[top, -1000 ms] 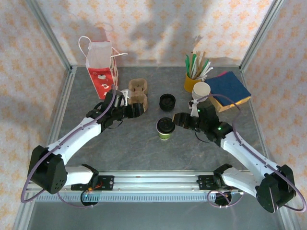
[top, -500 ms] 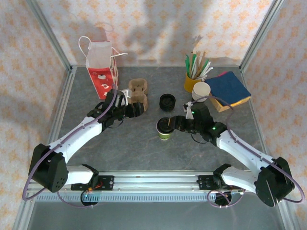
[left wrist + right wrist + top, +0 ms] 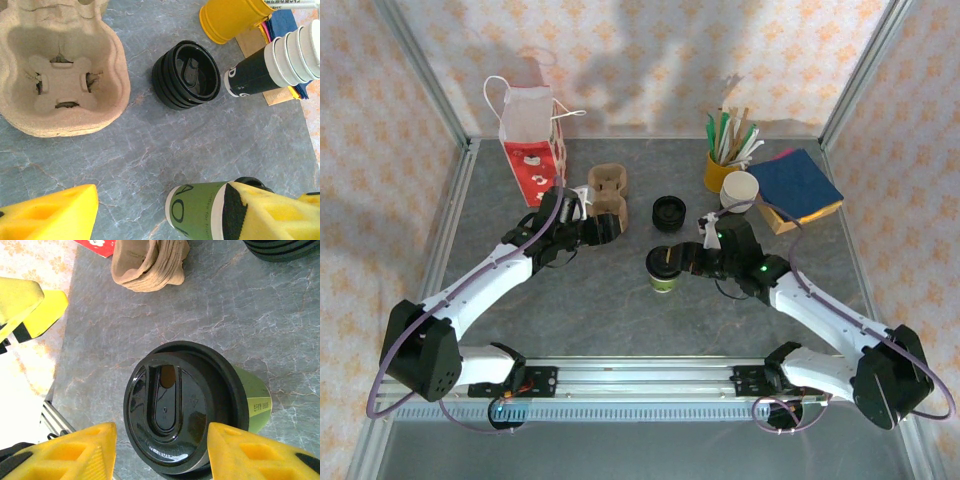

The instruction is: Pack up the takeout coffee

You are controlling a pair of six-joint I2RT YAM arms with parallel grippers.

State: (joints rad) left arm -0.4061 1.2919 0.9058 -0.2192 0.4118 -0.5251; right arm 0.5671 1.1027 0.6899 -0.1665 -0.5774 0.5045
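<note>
Right pincer (image 3: 162,455) spread astride the takeout coffee (image 3: 665,268), mid-table, near-right of the pulp carrier (image 3: 610,188); no pinch yet. Left pincer (image 3: 608,228) spread, empty. Risk: clamping at lid (image 3: 185,407) height could pop it off or tip the cup.

One lidded coffee cup (image 3: 665,268), one paper bag (image 3: 532,145), one yellow cup (image 3: 719,172) (stuffed with sticks (image 3: 730,135)), and one stack each of lids (image 3: 668,212), carriers (image 3: 608,190) and empty cups (image 3: 740,190).

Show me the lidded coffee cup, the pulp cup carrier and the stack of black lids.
lidded coffee cup (image 3: 180,407), right wrist view, middle of its black lid.
pulp cup carrier (image 3: 60,82), left wrist view, floor of one well.
stack of black lids (image 3: 187,75), left wrist view, top lid's centre.
</note>
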